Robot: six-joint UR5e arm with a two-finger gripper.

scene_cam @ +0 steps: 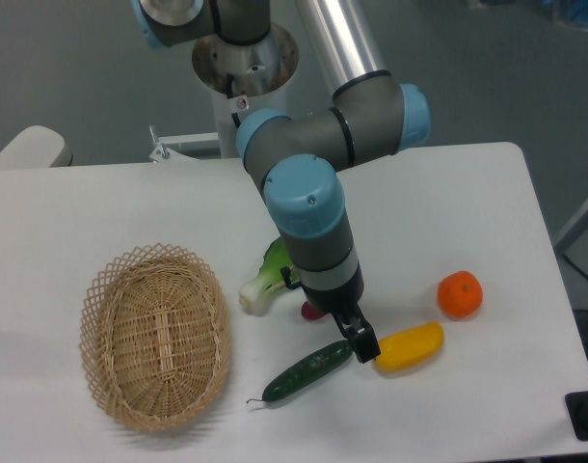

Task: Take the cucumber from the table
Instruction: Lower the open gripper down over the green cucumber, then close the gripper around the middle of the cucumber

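The cucumber is a slim dark green cylinder lying at an angle on the white table, with its thin stem tail pointing to the lower left. My gripper is well above the cucumber's upper right end, between it and the yellow vegetable. Only one black finger shows clearly. The wrist hides most of the other, but the jaws are open. The cucumber looks to be resting on the table.
A woven wicker basket stands at the left. A light-green bok choy and a small purple eggplant lie partly behind the arm. A yellow vegetable lies just right of the gripper, and an orange beyond it.
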